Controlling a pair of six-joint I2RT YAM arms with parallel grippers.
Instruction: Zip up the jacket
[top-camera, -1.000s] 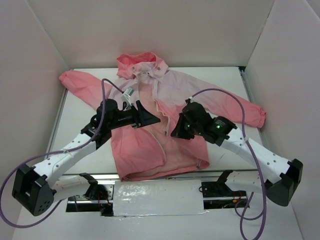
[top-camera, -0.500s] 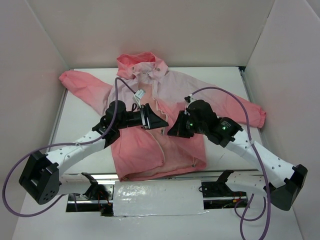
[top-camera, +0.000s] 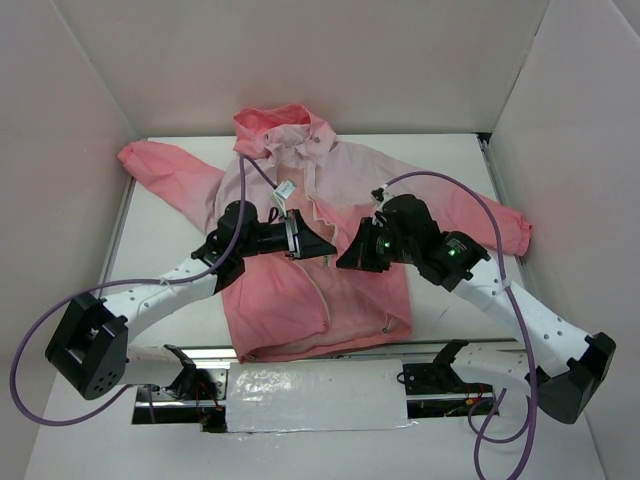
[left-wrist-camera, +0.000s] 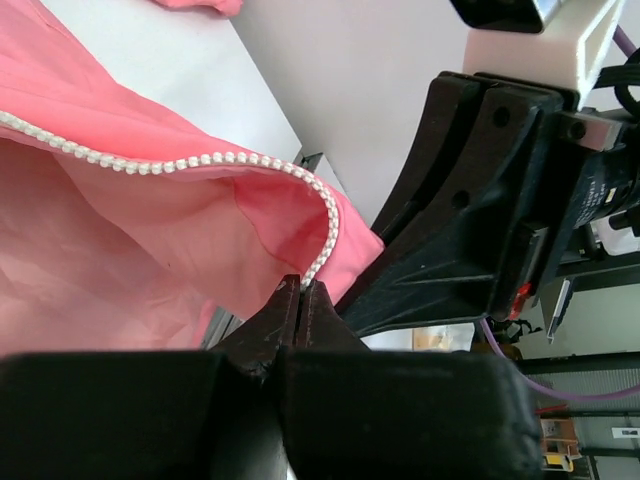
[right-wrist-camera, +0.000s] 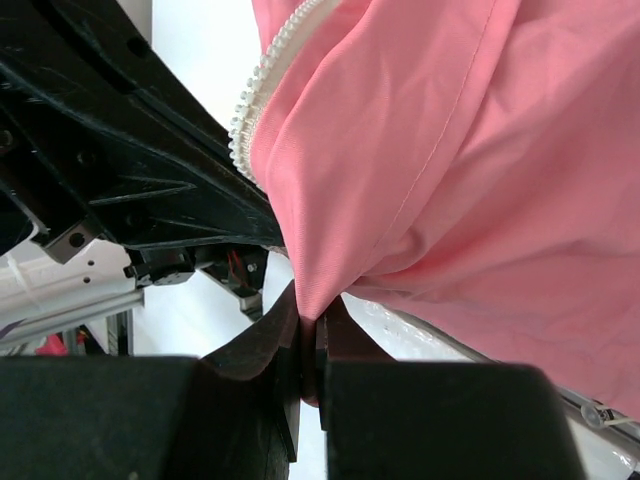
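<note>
Inside left fingers (left-wrist-camera: 268, 322) and right fingers (right-wrist-camera: 262, 352), jacket (top-camera: 275, 300) edges sit pinched.

A robot lab cell — plain white panels (top-camera: 560, 120) box in a white table (top-camera: 150, 240), purple cables (top-camera: 440, 178) looping.

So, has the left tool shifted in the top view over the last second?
Yes. Against the still hood of the jacket, the left tool has slid rightward toward the right tool.

Left gripper (top-camera: 330, 248) has shifted right across the jacket (top-camera: 280, 300) front. Right gripper (top-camera: 345, 262) edged up. Their tips now sit close together.
</note>
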